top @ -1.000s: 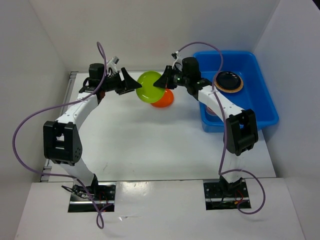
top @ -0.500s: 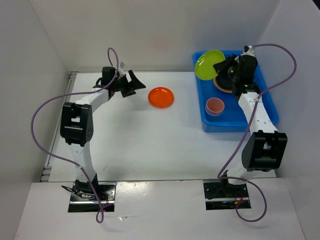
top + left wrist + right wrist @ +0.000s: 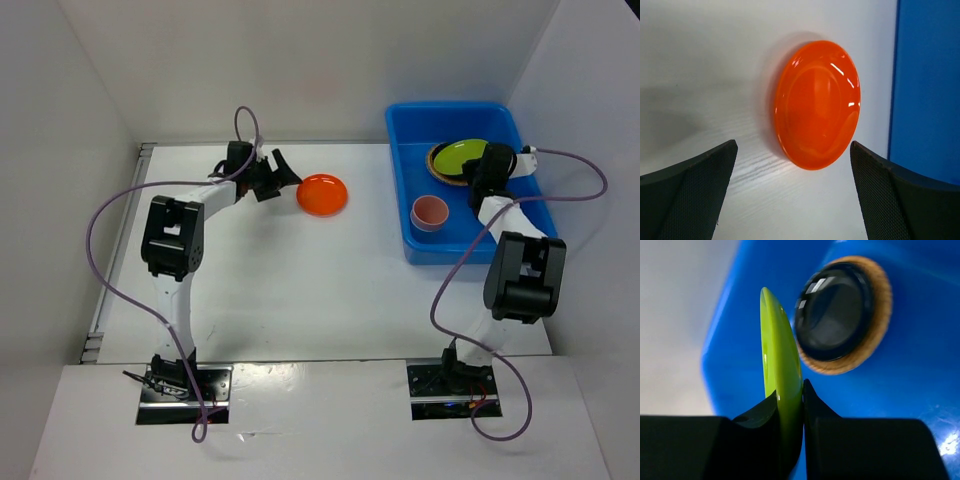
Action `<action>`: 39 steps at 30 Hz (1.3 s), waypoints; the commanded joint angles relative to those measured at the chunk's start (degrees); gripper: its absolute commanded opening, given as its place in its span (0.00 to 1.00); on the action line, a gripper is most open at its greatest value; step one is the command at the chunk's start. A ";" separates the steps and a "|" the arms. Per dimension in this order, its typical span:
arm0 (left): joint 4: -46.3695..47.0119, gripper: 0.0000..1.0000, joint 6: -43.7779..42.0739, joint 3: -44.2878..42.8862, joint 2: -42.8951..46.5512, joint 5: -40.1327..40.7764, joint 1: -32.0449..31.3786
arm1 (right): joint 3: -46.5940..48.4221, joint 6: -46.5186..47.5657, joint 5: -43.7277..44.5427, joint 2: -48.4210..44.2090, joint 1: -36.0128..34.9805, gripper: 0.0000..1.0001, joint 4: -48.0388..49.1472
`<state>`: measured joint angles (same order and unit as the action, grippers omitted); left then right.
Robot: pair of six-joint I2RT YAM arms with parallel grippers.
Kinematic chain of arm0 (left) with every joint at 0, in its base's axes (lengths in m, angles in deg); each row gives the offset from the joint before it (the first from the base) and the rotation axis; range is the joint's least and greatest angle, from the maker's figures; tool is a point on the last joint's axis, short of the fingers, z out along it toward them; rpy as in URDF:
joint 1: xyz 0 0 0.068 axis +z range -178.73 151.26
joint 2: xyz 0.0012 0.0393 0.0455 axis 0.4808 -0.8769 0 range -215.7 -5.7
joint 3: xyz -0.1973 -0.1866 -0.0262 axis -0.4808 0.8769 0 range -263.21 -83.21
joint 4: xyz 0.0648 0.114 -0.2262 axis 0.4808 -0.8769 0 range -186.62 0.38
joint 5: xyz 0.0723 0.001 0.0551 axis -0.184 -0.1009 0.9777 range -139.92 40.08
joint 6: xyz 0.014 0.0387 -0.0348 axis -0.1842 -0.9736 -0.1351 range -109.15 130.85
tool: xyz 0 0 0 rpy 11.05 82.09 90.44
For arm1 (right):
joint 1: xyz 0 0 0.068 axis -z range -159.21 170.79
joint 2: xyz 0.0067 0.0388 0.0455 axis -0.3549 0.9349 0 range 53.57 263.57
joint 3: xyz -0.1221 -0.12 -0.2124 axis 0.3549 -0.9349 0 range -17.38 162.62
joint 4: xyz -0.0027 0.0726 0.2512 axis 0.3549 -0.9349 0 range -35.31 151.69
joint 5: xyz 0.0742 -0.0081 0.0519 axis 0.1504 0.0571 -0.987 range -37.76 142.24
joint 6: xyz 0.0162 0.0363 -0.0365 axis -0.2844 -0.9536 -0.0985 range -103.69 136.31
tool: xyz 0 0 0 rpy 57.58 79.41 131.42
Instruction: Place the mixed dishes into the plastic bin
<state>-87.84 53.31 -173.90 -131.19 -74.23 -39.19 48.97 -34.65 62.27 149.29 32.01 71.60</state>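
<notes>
Two arms at work, one dish each. Far left, the left gripper (image 3: 283, 180) is spread about as wide as it goes and holds nothing. It is aimed at the orange plate (image 3: 817, 105), which lies flat on the table (image 3: 300, 280) just ahead of the fingers and is not yet in the bin (image 3: 396, 150). The plate sits between the gripper and the bin's near wall, apart from both. Inside the bin, the pink cup (image 3: 431, 211) stands upright by the near left corner. Beyond it, toward the far end, the green plate (image 3: 777, 340) is pinched at its rim by the right gripper (image 3: 789, 405), whose jaws are nearly closed on the thin edge. The wrist view shows it edge-on beside the black plate (image 3: 832, 315), which rests in the woven tray (image 3: 875, 330). From above, the green one covers that stack; whether it touches yet cannot be told. The step in hand looks like setting the green plate down. It would go best lowered level onto the black plate and centred over the tray. The jaws should open only once it rests, then back out along the rim, away from the cup. For the orange plate, a low approach with one finger under the lip should serve.
</notes>
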 commanded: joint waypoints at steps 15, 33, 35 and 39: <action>-2.04 1.00 -1.15 -7.92 -7.74 2.34 -1.93 | 12.12 -9.33 2.29 20.28 3.54 0.00 10.49; -8.37 1.00 -5.02 -11.35 -7.75 3.92 -3.51 | 28.31 0.58 0.70 24.70 3.54 0.87 -14.38; -8.37 1.00 -5.54 -11.35 -7.23 4.53 -3.52 | 24.90 1.65 0.70 20.32 3.54 0.88 -15.62; -6.28 0.98 -4.32 -9.16 -7.22 2.71 -3.52 | 18.04 4.64 1.57 11.01 3.54 0.88 -16.50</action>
<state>-94.77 49.83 -183.28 -137.88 -70.78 -42.43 69.08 -33.82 61.46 170.69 35.05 57.75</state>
